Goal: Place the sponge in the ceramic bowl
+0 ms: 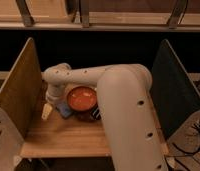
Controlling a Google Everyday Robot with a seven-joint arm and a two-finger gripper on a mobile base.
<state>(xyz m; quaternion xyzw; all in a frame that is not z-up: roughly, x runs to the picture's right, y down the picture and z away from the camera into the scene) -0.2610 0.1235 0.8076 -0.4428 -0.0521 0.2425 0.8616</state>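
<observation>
The ceramic bowl [83, 97], glossy orange-red inside with a dark rim, sits on the wooden table's left half. The sponge [64, 110], a small blue-grey pad, lies flat on the table against the bowl's front-left edge. My white arm reaches across from the lower right and bends down at the far left. The gripper [46, 111] hangs low over the table just left of the sponge, beside it and not over the bowl. Nothing shows in its grasp.
A dark flat packet [95, 114] lies at the bowl's front right, partly under my arm. A tan side panel [18, 90] walls the table's left, a dark one [173, 85] the right. Bare wood table [63, 137] lies in front.
</observation>
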